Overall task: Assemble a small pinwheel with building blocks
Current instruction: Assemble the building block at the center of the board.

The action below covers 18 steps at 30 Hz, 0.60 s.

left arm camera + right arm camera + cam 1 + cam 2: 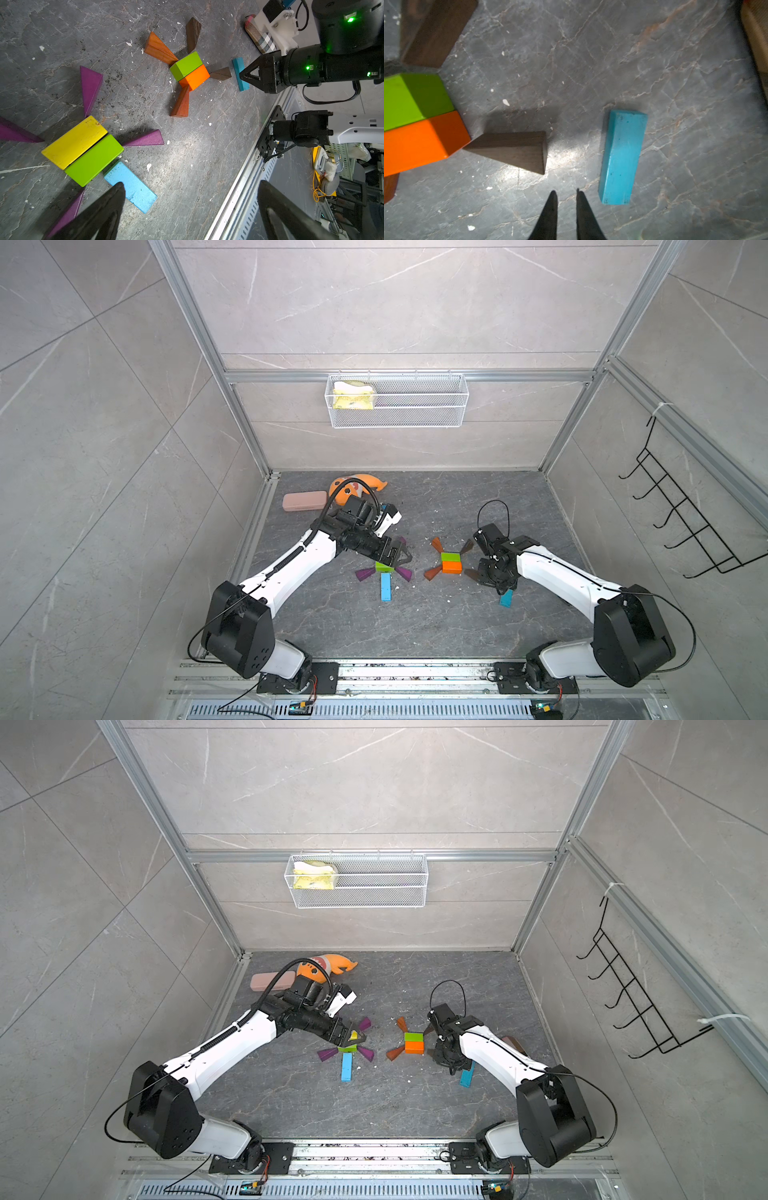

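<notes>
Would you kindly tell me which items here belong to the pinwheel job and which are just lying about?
Job: purple wedges, orange wedges, brown wedges, yellow brick, green bricks, orange brick, blue bars.
Lying about: pink case, plush shark, wire basket.

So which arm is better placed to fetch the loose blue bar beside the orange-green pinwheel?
Right. The right pincer, shut and empty, is just beside the bar. The left pincer hangs open over the purple pinwheel, farther off.
</notes>
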{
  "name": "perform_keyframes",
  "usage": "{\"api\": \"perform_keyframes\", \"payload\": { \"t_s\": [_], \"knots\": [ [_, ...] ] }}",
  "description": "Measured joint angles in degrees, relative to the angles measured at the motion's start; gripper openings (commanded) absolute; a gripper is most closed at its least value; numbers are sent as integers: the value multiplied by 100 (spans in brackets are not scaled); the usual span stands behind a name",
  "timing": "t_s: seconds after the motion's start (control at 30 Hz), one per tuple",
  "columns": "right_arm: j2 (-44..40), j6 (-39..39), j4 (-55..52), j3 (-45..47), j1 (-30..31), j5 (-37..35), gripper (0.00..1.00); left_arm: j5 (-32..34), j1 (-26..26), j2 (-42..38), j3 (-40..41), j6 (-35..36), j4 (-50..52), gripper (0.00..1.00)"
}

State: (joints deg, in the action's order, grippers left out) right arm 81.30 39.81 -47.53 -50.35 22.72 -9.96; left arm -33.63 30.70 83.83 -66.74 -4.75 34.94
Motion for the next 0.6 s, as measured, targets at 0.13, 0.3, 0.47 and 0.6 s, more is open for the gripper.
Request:
{"api": "perform_keyframes", "payload": {
  "t_s": [0.13, 0.3, 0.47, 0.6],
  "knots": [
    [4, -63, 7, 0, -87, -33, 20, 0, 0, 0, 0, 2, 0, 100],
    [166, -197, 212, 46, -195, -11, 23, 0, 0, 0, 0, 2, 0, 100],
    [417, -361, 505, 90, -284, 57, 24, -2, 0, 7, 0, 2, 2, 100],
    [507, -437, 651, 90, -293, 79, 25, 0, 0, 63, 0, 4, 4, 100]
  ]
}}
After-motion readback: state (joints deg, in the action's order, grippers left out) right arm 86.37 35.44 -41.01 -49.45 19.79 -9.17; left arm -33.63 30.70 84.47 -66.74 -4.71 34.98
